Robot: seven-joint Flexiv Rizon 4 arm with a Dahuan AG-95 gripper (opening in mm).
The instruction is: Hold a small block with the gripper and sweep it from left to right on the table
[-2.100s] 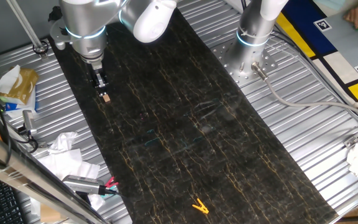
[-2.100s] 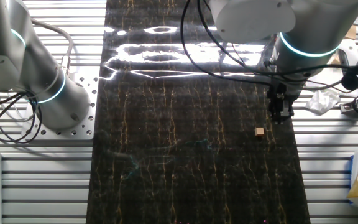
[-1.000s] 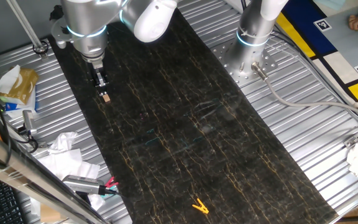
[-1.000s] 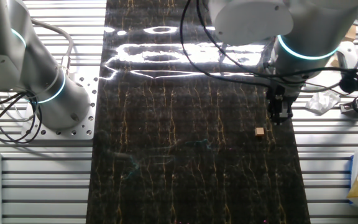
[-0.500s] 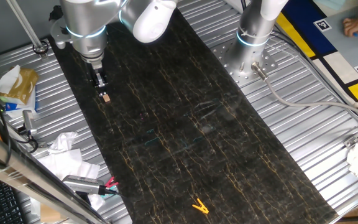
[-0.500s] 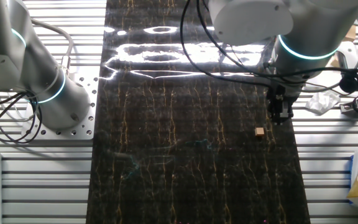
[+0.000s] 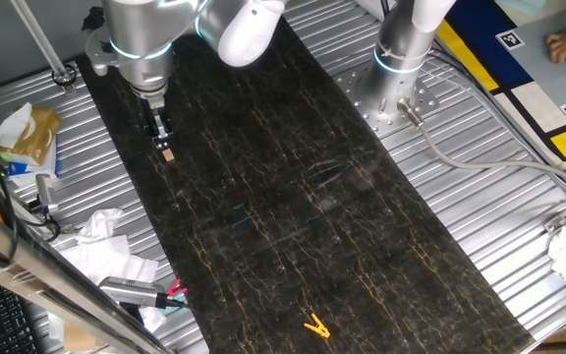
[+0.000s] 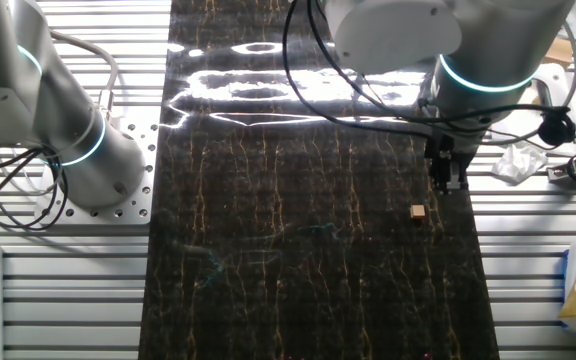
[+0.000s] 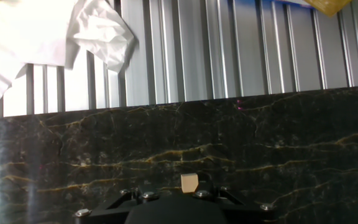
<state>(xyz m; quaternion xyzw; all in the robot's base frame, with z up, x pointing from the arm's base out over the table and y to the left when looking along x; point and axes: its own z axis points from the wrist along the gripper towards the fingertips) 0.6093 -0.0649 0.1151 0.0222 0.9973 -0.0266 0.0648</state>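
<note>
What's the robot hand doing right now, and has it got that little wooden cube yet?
Gripper hanging above the table, holding nothing. Small block lies free on the slab, just past the fingers. Nothing between them.

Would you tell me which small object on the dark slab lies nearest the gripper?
The small block, a tan cube just below the gripper; the yellow clip lies at the far end.

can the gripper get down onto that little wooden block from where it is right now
Probably yes. The gripper hangs just above the small block, which lies alone on the table with nothing between them.
</note>
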